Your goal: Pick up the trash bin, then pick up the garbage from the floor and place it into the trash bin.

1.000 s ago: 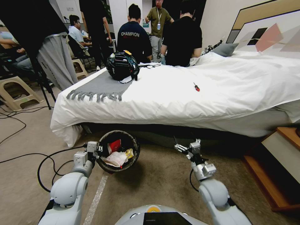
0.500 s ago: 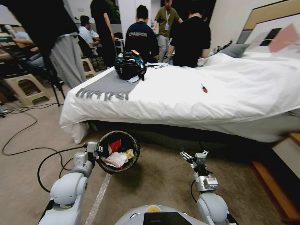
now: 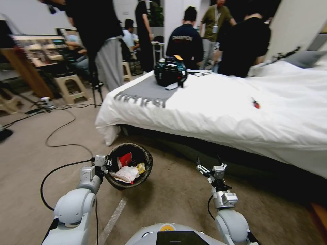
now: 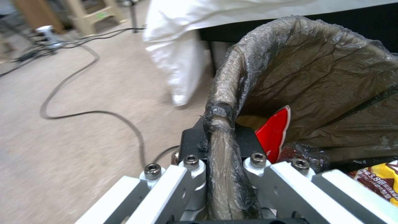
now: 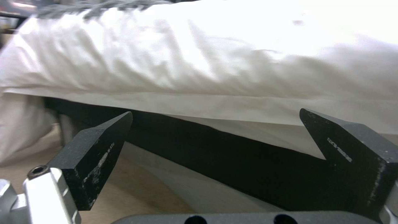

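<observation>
Two pincers show in the head view, one to each side of the robot's body. The left pincer is clenched on the near rim of the trash bin, which it holds up off the carpeted floor in front of the bed; in the left wrist view the pincer has one finger outside the rim and one inside, with the dark plastic liner pinched between them. Inside the bin lies garbage: a red-and-white snack packet standing against the far wall, a white tissue toward the near side, and a yellow wrapper just beside the tissue. The left wrist view shows the red packet close behind the gripped rim and a corner of the yellow wrapper with printing on it. The right pincer is released and holds nothing, its two dark fingers spread wide and pointing toward the shadowed gap under the bed; the right wrist view shows the pincer with the fingertips well apart and the white bedding beyond them. On the bed rest a black helmet on a gray fringed runner and, farther right, a small red-handled screwdriver. A black cable trails across the floor to the left of the bin.
</observation>
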### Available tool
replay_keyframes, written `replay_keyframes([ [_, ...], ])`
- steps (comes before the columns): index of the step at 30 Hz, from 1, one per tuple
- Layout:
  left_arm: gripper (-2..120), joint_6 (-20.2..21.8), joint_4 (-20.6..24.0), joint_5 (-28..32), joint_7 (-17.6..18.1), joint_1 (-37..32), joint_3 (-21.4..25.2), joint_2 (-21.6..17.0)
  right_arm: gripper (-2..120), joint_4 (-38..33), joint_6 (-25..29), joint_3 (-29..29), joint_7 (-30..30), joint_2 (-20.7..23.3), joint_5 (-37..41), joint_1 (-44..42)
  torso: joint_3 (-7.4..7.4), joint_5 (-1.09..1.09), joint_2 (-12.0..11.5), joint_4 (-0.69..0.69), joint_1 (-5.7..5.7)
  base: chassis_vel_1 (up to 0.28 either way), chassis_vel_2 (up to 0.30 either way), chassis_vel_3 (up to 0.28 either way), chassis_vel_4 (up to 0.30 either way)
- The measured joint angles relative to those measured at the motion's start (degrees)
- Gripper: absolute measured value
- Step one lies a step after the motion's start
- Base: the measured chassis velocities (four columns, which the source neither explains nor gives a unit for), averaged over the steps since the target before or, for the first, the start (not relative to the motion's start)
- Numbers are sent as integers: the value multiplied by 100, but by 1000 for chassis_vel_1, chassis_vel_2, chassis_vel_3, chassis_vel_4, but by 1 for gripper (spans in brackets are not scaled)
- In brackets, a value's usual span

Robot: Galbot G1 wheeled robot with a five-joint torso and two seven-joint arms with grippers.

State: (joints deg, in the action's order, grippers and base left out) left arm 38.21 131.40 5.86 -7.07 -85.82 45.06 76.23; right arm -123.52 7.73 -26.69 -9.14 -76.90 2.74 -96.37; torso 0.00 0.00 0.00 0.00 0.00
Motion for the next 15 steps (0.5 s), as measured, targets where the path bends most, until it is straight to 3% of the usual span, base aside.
replay_keyframes([
  [15, 4, 9, 155, 0, 20, -23, 23, 6, 100, 44, -45, 27, 6, 55, 21, 63, 0, 0, 0, 0, 0, 113, 112, 114, 114],
])
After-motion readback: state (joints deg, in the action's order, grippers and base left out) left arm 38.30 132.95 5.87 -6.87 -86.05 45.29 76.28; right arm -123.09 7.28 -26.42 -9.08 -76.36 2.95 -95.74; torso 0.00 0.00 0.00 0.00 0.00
